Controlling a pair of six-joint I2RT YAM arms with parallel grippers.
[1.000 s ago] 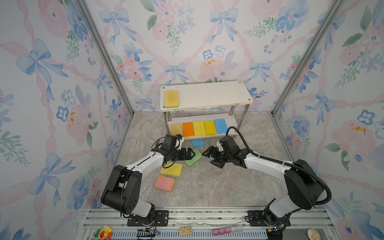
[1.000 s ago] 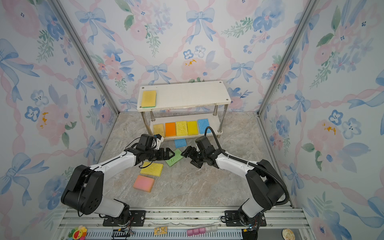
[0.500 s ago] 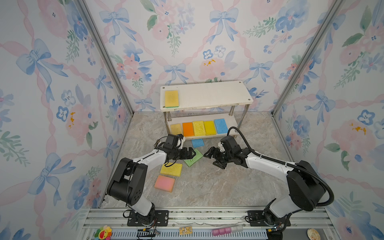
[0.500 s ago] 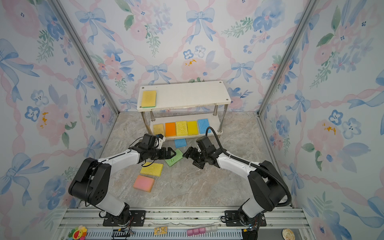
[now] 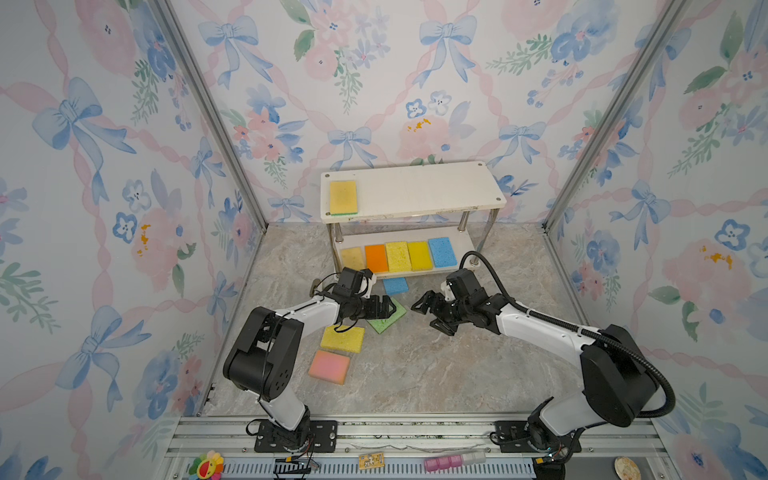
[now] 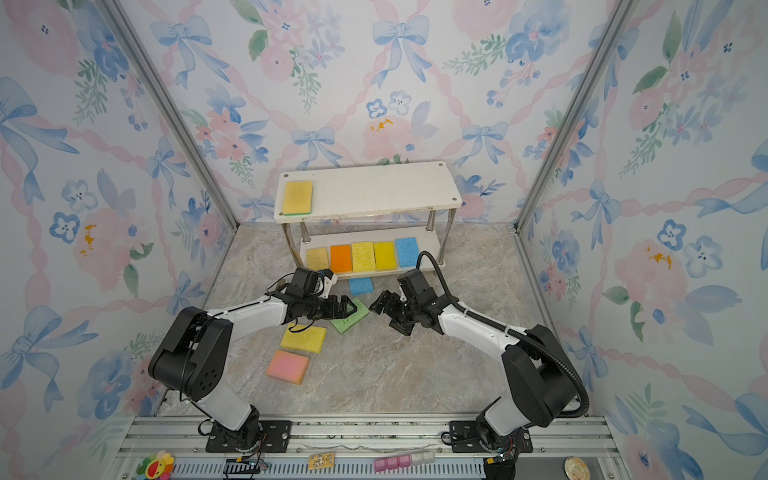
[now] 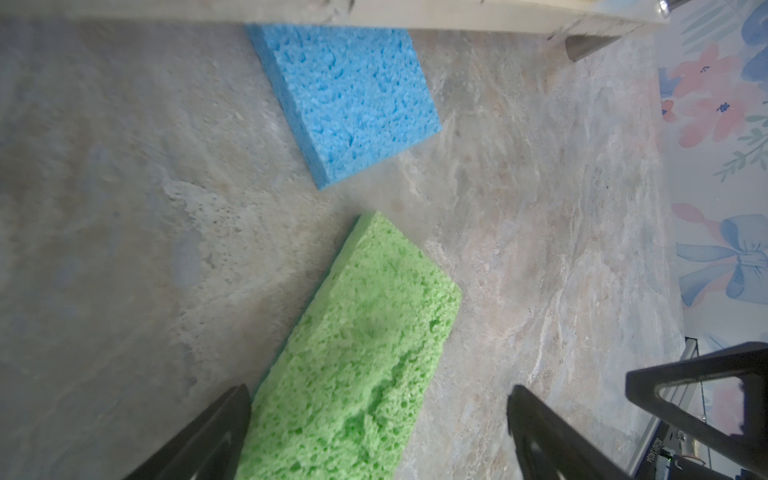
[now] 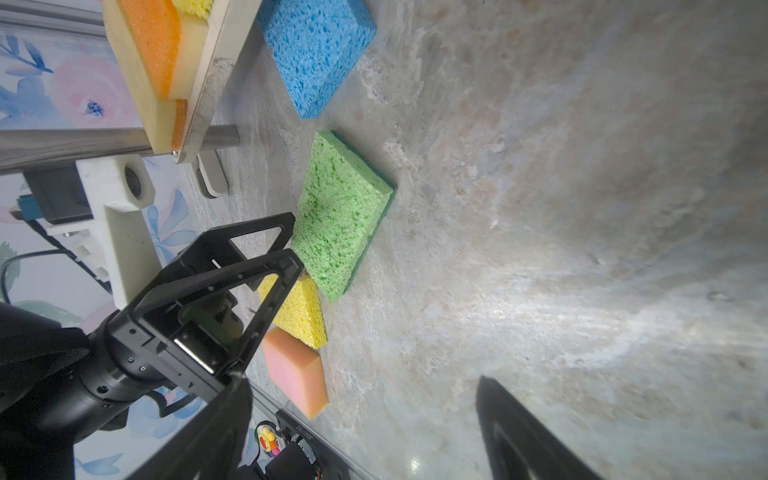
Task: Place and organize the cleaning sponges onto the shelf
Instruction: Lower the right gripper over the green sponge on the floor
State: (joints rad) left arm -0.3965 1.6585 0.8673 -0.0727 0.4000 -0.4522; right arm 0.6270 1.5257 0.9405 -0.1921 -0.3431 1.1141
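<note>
You had the left end effector [image 5: 385,308] open over the green sponge [image 5: 395,319] on the surface [image 5: 424,357] mid-frame, right end effector [image 5: 423,309] open and empty; next move looked like drop, clamp, carry to the shelf [image 5: 415,191] upper-centre.

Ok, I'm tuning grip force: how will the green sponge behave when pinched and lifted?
The green sponge looks open-pored, so it probably squashes under a pinch and weighs little. It lies flat on the tabletop, so it likely won't roll; its rough face should resist slipping.
</note>
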